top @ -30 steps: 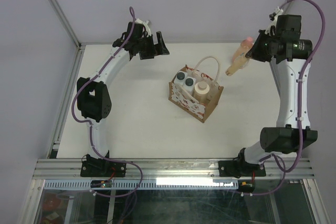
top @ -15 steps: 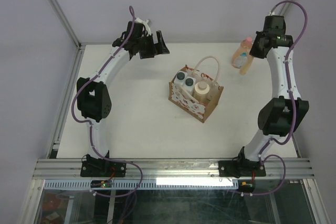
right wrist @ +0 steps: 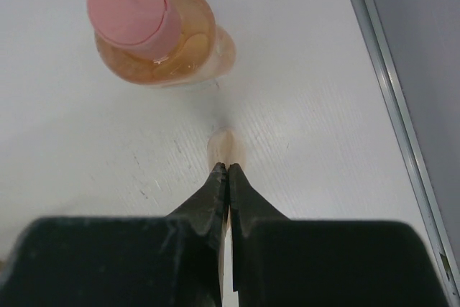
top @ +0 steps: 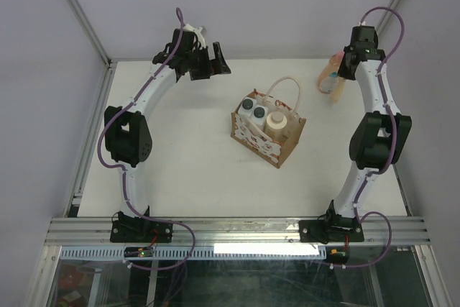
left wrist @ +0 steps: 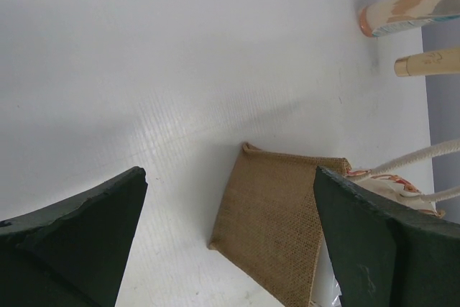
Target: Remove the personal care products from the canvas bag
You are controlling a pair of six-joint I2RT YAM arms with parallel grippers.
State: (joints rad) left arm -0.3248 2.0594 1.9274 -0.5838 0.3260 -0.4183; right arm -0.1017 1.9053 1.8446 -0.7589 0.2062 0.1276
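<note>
The brown bag (top: 267, 143), white lace pattern on its near side and rope handles (top: 287, 84) looped above, sat mid-table, with two white bottles (top: 248, 106), dark-capped, and a cream bottle (top: 275, 121) upright inside. At the far right the peach bottle (right wrist: 162, 37), pink-capped, stood beside a slim cream tube (right wrist: 224, 146). The right claw (right wrist: 227, 170) was pinched closed over that tube; contact was unclear. The left claw (left wrist: 230, 174) gaped wide, holding nothing, at the back, just left of the middle. The table (top: 180, 170) was white, the walls (top: 251, 5) grey.
</note>
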